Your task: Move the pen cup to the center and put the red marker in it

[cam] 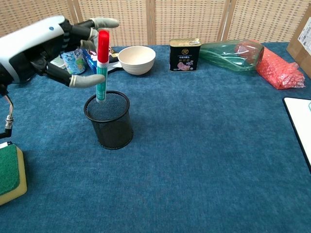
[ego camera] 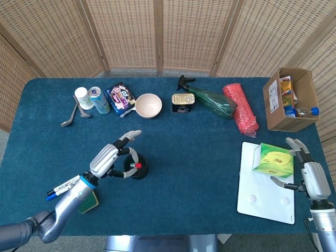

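The black mesh pen cup (cam: 109, 121) stands left of the table's middle, seen in the head view as the pen cup (ego camera: 142, 171) partly behind my fingers. My left hand (cam: 43, 47) pinches the red-capped marker (cam: 101, 64) upright, cap up, its lower tip right at the cup's rim opening. From the head camera the left hand (ego camera: 111, 159) hovers over the cup, with the marker's red cap (ego camera: 137, 165) above the opening. My right hand (ego camera: 310, 177) hovers open at the table's right edge, holding nothing.
A bowl (ego camera: 148, 105), meat tin (ego camera: 182, 102), snack packet (ego camera: 120, 97), drink can (ego camera: 98, 100), paper cup (ego camera: 83, 97) and spoons line the back. Green spray bottle (ego camera: 212, 101), red bubble wrap (ego camera: 241, 107), cardboard box (ego camera: 290, 98) stand right. White board (ego camera: 265, 195) bears a tissue box (ego camera: 274, 160). Sponge (cam: 9, 174) and pens (ego camera: 63, 187) lie left.
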### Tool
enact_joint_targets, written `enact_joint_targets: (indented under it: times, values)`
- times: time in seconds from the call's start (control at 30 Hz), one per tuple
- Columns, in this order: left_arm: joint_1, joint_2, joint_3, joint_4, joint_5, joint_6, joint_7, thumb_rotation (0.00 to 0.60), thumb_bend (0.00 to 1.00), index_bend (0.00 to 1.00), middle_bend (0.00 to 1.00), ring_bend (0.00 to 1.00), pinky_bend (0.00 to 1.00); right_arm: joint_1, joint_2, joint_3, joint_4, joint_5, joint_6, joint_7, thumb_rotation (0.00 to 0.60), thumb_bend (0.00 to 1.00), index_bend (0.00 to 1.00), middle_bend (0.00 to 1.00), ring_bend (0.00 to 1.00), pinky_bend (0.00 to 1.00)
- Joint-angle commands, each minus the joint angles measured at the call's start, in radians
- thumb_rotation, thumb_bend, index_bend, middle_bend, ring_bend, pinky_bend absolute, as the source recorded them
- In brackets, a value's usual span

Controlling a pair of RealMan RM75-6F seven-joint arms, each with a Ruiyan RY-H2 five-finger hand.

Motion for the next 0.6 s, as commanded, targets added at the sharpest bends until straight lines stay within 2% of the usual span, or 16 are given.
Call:
enact_joint_targets:
  times: [0.03, 0.23, 0.37, 0.6]
  values:
    - [-0.011, -0.014, 0.004, 0.031, -0.017, -0.030, -0.032, 0.600, 0.36, 0.57, 0.00, 0.00, 0.17, 0.000, 0.000, -0.001, 0.000, -0.002, 0.000, -0.001, 0.600, 0.00, 0.01, 0.12, 0.00, 0.27]
    - [-0.036, -0.023, 0.012, 0.071, -0.024, -0.076, -0.087, 0.600, 0.36, 0.36, 0.00, 0.00, 0.13, 0.001, -0.002, 0.000, -0.002, -0.001, -0.001, -0.008, 0.600, 0.00, 0.01, 0.12, 0.00, 0.27]
    - [-0.035, -0.025, 0.016, 0.082, -0.016, -0.063, -0.085, 0.600, 0.36, 0.27, 0.00, 0.00, 0.10, 0.000, -0.001, 0.000, -0.001, 0.002, -0.001, -0.005, 0.600, 0.00, 0.01, 0.12, 0.00, 0.27]
    - [-0.009, 0.019, 0.015, 0.079, 0.004, 0.006, 0.010, 0.600, 0.36, 0.26, 0.00, 0.00, 0.01, -0.002, 0.001, -0.001, -0.001, -0.004, 0.005, -0.001, 0.600, 0.00, 0.01, 0.12, 0.00, 0.27]
